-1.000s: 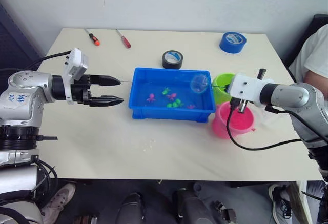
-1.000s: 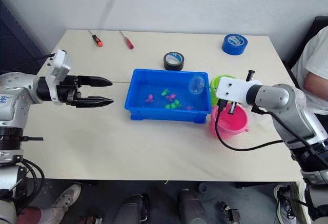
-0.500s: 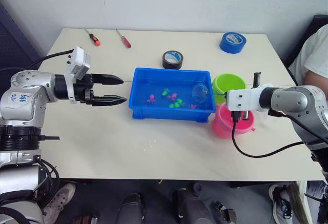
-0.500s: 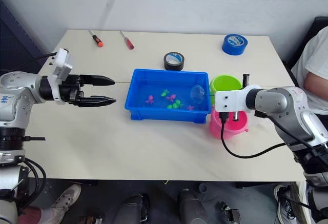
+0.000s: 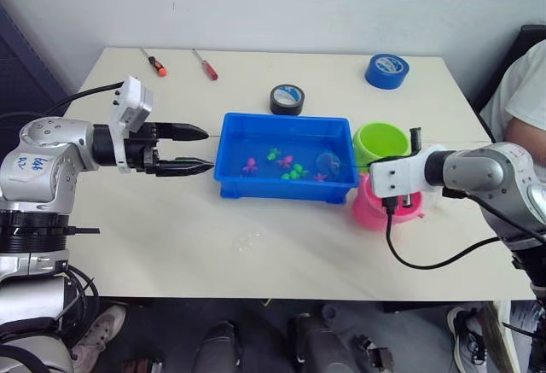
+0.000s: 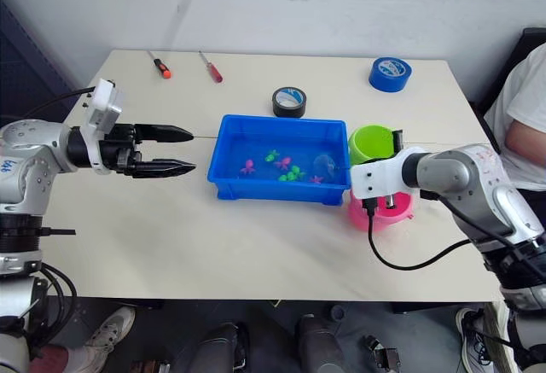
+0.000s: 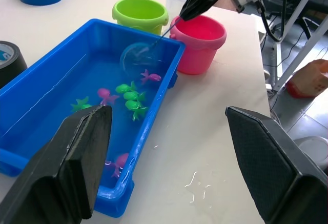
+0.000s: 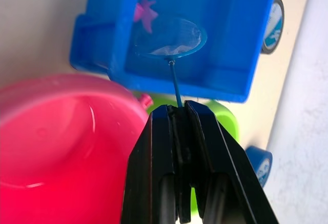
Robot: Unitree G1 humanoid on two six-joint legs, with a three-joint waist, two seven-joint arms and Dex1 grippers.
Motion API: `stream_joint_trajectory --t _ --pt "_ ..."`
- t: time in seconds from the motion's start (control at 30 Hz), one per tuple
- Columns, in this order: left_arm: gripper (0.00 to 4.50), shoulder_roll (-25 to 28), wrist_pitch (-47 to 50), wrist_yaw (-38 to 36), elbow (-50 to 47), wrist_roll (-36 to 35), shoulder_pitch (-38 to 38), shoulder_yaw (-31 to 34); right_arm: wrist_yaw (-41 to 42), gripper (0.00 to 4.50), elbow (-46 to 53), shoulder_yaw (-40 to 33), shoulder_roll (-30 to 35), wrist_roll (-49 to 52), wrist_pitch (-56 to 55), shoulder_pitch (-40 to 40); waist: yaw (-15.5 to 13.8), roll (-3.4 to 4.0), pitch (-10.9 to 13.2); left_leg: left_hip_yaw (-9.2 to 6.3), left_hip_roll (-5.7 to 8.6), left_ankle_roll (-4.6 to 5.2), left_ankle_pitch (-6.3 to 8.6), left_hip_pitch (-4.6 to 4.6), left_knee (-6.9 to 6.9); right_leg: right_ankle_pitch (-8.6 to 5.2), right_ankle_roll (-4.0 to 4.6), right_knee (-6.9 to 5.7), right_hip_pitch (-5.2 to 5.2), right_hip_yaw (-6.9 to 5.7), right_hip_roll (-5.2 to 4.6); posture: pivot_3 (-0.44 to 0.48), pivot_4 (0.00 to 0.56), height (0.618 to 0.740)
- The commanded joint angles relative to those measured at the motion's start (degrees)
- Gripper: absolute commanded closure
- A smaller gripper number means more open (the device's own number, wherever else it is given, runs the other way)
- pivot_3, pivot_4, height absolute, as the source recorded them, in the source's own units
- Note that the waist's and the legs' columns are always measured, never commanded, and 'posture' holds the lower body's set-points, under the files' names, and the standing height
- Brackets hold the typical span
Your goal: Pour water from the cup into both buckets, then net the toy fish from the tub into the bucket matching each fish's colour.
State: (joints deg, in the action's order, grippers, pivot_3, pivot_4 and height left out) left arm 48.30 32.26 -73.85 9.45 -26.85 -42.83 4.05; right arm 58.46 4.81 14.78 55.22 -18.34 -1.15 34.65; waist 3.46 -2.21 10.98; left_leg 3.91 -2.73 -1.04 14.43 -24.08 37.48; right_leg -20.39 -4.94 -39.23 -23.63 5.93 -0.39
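Right wrist view: jaws pinch net (image 8: 169, 37) handle.

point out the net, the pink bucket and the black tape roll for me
net (image 8: 169, 37), right wrist view, on its mesh.
pink bucket (image 7: 197, 32), left wrist view, on its inside.
black tape roll (image 5: 287, 99), left eye view, on its top face.

Robot test lab or workshop, plain beige surface (image 5: 281, 236) against a bare white wall (image 5: 281, 2), two screwdrivers (image 5: 205, 64), rolls of blue tape (image 5: 387, 71) and black tape (image 5: 287, 99), loose cables, seated person (image 5: 525, 91) watching
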Motion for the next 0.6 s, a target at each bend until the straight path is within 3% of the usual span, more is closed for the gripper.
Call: stream_joint_trajectory --t 0.03,0.17,0.6 --pt "0.63 0.78 0.35 0.51 -2.23 -1.53 0.39 2.31 2.05 4.5 3.07 -1.1 -0.77 2.49 1.51 -0.99 0.0 0.0 0.0 0.0 0.0 0.0 0.0 0.0 0.01 0.0 0.0 -0.03 0.0 0.0 0.0 0.0 0.15 0.734" --pt "0.63 1.02 0.76 0.97 -2.85 -1.96 0.93 2.71 3.63 4.5 5.73 -2.73 -2.76 6.81 7.57 -2.68 -0.03 0.0 0.0 -0.05 0.0 0.0 0.0 0.0 0.11 0.0 0.0 -0.12 0.02 -0.03 0.0 0.0 0.15 0.734" --pt "0.63 1.21 0.97 1.13 -2.72 -1.65 0.56 2.56 4.8 4.5 9.47 -11.27 -6.19 24.37 41.89 0.16 -0.05 0.0 0.0 -0.1 -0.01 0.02 0.01 0.0 0.31 0.0 0.0 -0.27 0.05 -0.05 0.01 0.0 0.15 0.734"
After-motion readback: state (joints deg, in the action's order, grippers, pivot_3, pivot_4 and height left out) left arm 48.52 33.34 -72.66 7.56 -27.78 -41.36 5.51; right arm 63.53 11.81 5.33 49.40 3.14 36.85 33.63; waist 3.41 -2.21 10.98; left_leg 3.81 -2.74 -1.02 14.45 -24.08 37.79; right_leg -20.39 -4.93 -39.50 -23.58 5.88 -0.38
